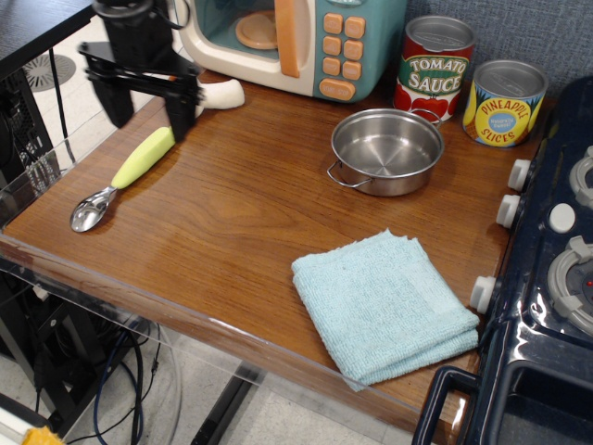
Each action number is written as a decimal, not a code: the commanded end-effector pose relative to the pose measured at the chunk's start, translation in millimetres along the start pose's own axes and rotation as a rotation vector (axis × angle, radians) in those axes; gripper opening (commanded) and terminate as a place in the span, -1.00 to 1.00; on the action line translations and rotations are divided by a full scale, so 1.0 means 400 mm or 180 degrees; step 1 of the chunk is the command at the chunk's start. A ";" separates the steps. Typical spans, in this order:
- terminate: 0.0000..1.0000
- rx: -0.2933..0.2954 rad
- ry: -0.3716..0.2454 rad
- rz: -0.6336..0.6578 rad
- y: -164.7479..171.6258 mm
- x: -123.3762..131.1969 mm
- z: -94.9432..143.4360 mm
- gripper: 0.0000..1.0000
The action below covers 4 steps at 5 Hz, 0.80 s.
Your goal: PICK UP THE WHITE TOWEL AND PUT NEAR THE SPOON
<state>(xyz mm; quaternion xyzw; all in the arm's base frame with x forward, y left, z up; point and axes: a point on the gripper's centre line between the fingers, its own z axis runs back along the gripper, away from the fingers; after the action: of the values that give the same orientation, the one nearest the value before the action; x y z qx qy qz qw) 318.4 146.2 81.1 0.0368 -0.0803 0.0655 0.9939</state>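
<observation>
One folded white towel (382, 308) lies at the near edge of the wooden counter (241, 204), well apart from the pincer and off to its right, touching nothing. Farther back, also right of the pincer, sits the steel pan (386, 150), with two cans behind it. The spoon (125, 179) lies just below the pincer, its green handle partly behind one finger. The pincer (146, 104) hangs at the far left with its fingers spread apart and empty, though its height above the wood is hard to judge.
</observation>
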 end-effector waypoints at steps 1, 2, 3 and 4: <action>-1.00 -0.0097 -0.0173 -0.0402 -0.150 -0.028 0.072 1.00; -1.00 -0.0223 -0.0240 -0.0733 -0.246 -0.065 0.074 1.00; -1.00 -0.0390 -0.0229 -0.1146 -0.360 -0.083 0.053 1.00; -1.00 -0.0450 -0.0187 -0.1481 -0.446 -0.107 0.033 1.00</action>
<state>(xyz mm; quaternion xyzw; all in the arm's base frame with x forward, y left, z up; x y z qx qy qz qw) 302.4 -40.9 65.7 -0.0163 -0.0873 -0.1716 0.9812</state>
